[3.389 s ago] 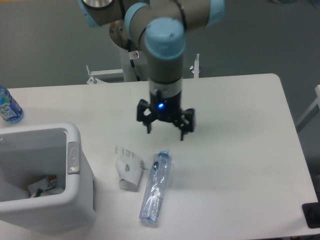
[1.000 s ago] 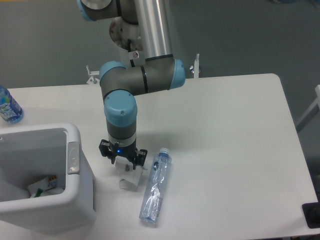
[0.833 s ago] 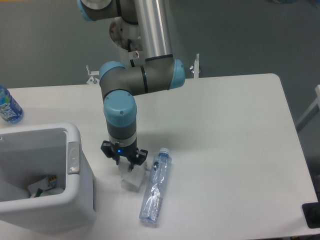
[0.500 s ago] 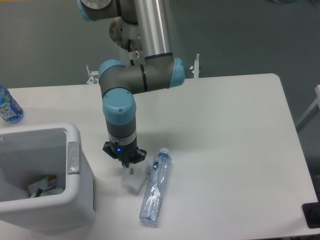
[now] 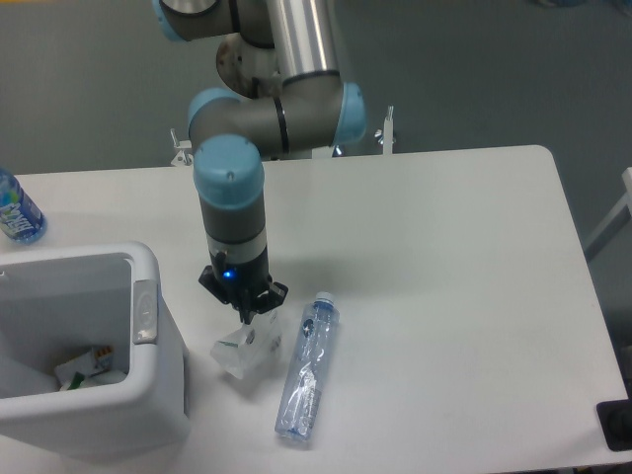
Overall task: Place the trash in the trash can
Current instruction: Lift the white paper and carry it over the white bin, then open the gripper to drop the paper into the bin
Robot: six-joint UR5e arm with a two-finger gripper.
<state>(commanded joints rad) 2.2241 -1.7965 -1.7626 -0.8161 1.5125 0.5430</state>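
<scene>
My gripper [image 5: 244, 314] is shut on the top of the crumpled white paper packet [image 5: 245, 352], one piece of the trash, which hangs from its fingers just above the table, right of the trash can. The crushed clear plastic bottle [image 5: 307, 367] with a white cap lies on the table just right of the packet, pointing toward the back edge. The white boxy trash can [image 5: 150, 395] stands at the front left, its grey oval inset [image 5: 145, 311] facing the gripper. Some scraps lie inside the bin.
A blue-labelled bottle of blue liquid [image 5: 17, 212] stands at the far left edge of the white table [image 5: 444, 296]. A black object [image 5: 617, 425] sits off the table's front right corner.
The gripper came down over the packet, closed on it and has risen slightly; the packet now hangs crumpled from the fingers. The clear bottle has not moved.
</scene>
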